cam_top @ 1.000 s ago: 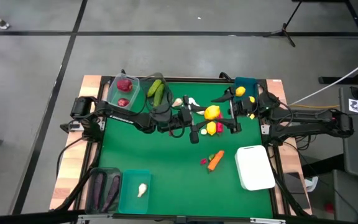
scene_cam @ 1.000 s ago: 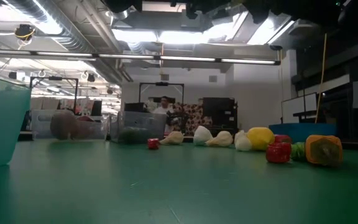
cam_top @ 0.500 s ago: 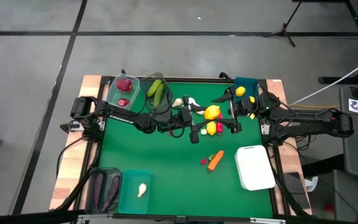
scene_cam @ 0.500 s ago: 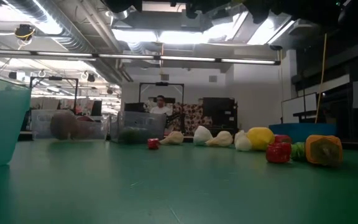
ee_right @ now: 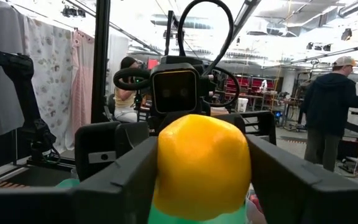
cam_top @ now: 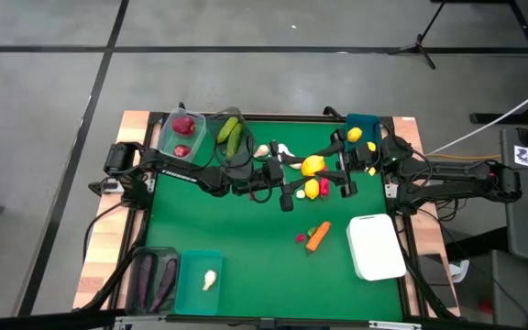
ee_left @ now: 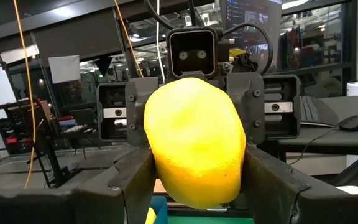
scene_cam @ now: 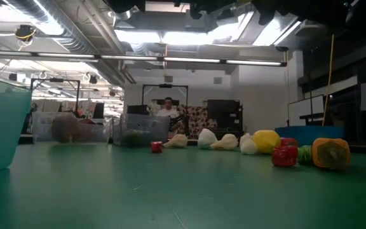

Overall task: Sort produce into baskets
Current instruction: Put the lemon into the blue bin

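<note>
A yellow lemon [cam_top: 313, 166] hangs in the air over the middle of the green table [cam_top: 246, 238]. My left gripper [cam_top: 293, 170] is shut on it from the left and my right gripper [cam_top: 335, 170] from the right, the two facing each other. In the left wrist view the lemon [ee_left: 194, 143] fills the gap between the fingers; the right wrist view shows the lemon [ee_right: 204, 165] likewise. Another lemon [cam_top: 313, 189] lies on the table below, beside garlic bulbs [cam_top: 278, 148]. A carrot [cam_top: 317, 236] and a red pepper [cam_top: 301, 238] lie nearer the front. My left gripper pinches the lemon by its two sides [ee_left: 157, 168] between its two fingers [ee_left: 132, 180]. The fingers come level from the table's left. The lemon is lifted clear of the table. My right gripper pinches the same lemon by its sides [ee_right: 163, 180] between its two fingers [ee_right: 117, 180]. These fingers come level from the table's right, opposite the left gripper. The lemon hangs clear of the table between the two.
Along the far edge stand a clear tub [cam_top: 168, 137] with red fruits, a tub with cucumbers [cam_top: 232, 135] and a blue tub [cam_top: 367, 122] with lemons. A white tray [cam_top: 376, 246] lies front right; a dark tub [cam_top: 152, 280] and a teal tub [cam_top: 200, 284] stand front left.
My right gripper has shut on the lemon that my left gripper holds up. Neither arm has shifted, and the lemon stays where it was.
</note>
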Available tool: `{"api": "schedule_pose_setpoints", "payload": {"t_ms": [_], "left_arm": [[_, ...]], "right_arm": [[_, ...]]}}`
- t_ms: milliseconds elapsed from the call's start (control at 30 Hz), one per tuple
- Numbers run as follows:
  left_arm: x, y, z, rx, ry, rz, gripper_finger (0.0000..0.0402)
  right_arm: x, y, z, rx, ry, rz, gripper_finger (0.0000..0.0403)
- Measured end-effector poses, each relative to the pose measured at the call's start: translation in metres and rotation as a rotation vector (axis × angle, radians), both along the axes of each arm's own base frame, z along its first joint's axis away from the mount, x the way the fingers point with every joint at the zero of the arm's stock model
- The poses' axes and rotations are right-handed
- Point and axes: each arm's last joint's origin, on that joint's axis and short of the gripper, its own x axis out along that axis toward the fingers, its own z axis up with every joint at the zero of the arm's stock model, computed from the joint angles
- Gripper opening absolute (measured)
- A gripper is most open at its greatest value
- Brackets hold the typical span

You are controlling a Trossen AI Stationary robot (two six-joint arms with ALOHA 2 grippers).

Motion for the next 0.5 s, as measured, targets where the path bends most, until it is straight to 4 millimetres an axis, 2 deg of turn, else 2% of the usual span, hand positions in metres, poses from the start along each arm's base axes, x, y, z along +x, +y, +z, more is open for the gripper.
{"api": "schedule_pose_setpoints", "payload": {"t_ms": [167,333,500], "left_arm": [[0.0000,0.0002,-0.0002,-0.008,0.000,0.001,0.0206],[0.0001,0.0003,-0.0010,-0.010,0.008,0.001,0.0220],[0.0006,0.0041,-0.0084,-0.002,0.096,0.010,0.0251]], "right_arm": [[0.0001,0.0000,-0.0006,0.002,0.008,0.000,0.0185],[0.0002,-0.0001,-0.0012,0.005,0.014,0.001,0.0187],[0.0005,-0.0001,-0.0021,0.018,0.024,0.003,0.0191]]}}
